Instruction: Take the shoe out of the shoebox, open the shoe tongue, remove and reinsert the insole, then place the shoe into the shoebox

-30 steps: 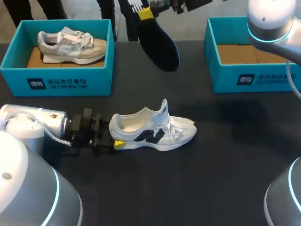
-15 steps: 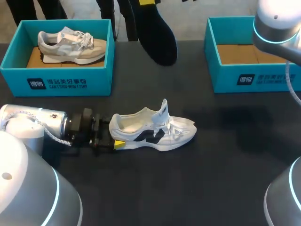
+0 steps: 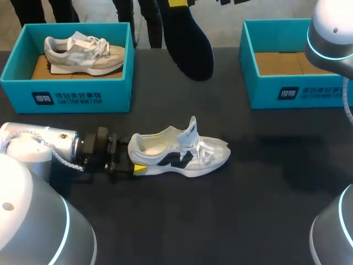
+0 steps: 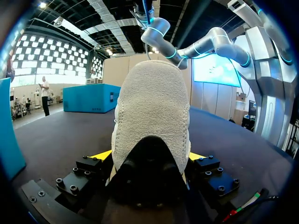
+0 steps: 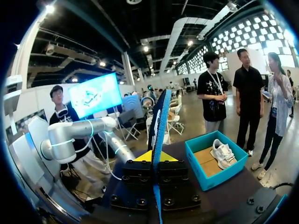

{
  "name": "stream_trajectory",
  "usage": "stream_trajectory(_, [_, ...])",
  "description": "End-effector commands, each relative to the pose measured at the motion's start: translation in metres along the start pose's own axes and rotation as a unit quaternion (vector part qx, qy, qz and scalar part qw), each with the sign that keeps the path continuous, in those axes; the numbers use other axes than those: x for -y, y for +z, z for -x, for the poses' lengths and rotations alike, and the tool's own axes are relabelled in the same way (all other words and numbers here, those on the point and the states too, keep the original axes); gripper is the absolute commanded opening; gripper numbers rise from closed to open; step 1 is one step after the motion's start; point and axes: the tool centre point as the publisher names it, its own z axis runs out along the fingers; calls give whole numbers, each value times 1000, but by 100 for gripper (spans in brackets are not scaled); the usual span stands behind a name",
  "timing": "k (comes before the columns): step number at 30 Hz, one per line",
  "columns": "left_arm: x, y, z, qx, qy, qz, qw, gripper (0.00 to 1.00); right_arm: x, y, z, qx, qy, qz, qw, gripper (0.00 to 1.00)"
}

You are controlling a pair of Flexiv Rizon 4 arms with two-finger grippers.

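A dark desk point(image 3: 265, 210) fills the head view, with a teal shoebox point(image 3: 66, 96) at ten o'clock and a second teal shoebox point(image 3: 292, 91) at two o'clock. The first holds a grey-beige sneaker point(image 3: 83, 54) standing on its sole. The second shows a brown cardboard floor.

Near the middle of the desk the white shoe point(image 3: 179, 152) stands on its sole, heel toward nine o'clock and toe toward three o'clock. It has a black side mark, and its tongue is pulled upright. The left arm point(image 3: 38, 146) comes in low from nine o'clock, and the left pincer point(image 3: 134, 164) is closed on the heel. In the left wrist view the fuzzy heel point(image 4: 152, 112) sits between the yellow fingertips point(image 4: 102, 155), one pressed to each side.

The dark insole point(image 3: 190, 47) hangs above the desk at twelve o'clock, between the two boxes, with its rounded end pointing down. One yellow fingertip point(image 3: 175, 3) shows at its upper end. The right wrist view shows the right pincer point(image 5: 157, 161) clamped on the insole point(image 5: 160, 121), which stands edge-on between the fingers. The right arm point(image 3: 331, 33) enters from two o'clock.
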Motion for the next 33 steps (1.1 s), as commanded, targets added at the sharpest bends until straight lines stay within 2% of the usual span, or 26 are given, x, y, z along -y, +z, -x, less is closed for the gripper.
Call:
stream_trajectory(1, [0, 1, 0, 1, 0, 0, 1000, 0, 0, 1, 0, 1, 0, 0, 1000, 0])
stream_trajectory(13, [0, 1, 0, 1, 0, 0, 1000, 0, 0, 1, 0, 1, 0, 0, 1000, 0])
stream_trajectory(17, [0, 1, 0, 1, 0, 0, 1000, 0, 8, -14, -15, -1, 37, -28, 999, 0])
stream_trajectory(20, [0, 1, 0, 1, 0, 0, 1000, 0, 14, -28, -27, -6, 81, -32, 996, 0])
stream_trajectory(24, [0, 1, 0, 1, 0, 0, 1000, 0, 22, -45, -44, -15, 150, 9, 988, 0])
stream_trajectory(27, [0, 1, 0, 1, 0, 0, 1000, 0, 22, -51, -56, -31, 164, 32, 985, 0])
stream_trajectory(33, [0, 1, 0, 1, 0, 0, 1000, 0, 20, -53, -60, -21, 153, 28, 988, 0])
